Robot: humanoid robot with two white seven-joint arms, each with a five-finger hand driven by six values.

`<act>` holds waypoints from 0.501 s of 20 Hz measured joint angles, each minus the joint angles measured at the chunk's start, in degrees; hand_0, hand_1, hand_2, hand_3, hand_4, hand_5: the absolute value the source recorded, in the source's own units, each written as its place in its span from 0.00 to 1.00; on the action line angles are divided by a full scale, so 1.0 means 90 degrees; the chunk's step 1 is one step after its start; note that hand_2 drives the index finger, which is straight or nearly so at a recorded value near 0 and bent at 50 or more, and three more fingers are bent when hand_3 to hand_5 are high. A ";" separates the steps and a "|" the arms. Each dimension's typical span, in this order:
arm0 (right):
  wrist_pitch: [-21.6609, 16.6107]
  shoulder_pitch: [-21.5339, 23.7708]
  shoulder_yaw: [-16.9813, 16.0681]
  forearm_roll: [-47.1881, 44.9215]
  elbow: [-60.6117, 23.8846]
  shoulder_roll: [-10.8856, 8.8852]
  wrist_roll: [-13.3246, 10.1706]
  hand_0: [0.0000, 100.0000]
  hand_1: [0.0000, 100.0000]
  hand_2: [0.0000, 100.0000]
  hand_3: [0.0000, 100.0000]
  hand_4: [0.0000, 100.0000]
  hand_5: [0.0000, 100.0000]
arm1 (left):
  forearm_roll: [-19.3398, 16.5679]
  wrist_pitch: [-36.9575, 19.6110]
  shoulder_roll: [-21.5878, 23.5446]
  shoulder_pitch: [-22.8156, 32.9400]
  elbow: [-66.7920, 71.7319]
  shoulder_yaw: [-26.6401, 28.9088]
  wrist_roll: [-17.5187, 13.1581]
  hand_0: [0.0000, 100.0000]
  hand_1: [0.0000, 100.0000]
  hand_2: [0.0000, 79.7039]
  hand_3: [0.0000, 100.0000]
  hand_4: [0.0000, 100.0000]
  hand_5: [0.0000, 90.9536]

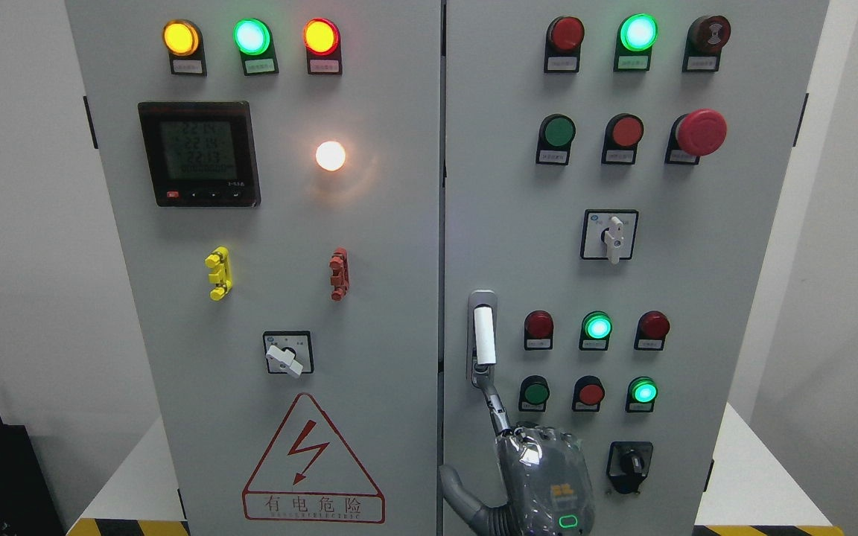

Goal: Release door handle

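At the bottom centre of the frame shows one robot hand (541, 476). Its back is a rounded grey shell under a clear, shiny plastic cover that catches the light. Low on the shell sit small yellow marks and a green lit outline. One finger (496, 406) is thin, dark metal with visible joints. The thumb (459, 487) at lower left is smooth grey.
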 measured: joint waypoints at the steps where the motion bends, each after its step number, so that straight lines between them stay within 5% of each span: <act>1: -0.0003 0.0004 0.0001 -0.0002 -0.0004 0.0000 -0.0004 0.24 0.33 0.00 1.00 0.90 0.97 | 0.0000 -0.0001 0.0000 0.0000 0.0000 0.0000 0.0000 0.12 0.39 0.00 0.00 0.00 0.00; 10: -0.0029 0.0111 0.0018 -0.0008 -0.0079 0.0005 -0.0028 0.25 0.33 0.00 1.00 0.90 0.97 | -0.0002 -0.0002 0.0000 0.0000 0.0000 0.0000 0.0000 0.12 0.39 0.00 0.00 0.00 0.00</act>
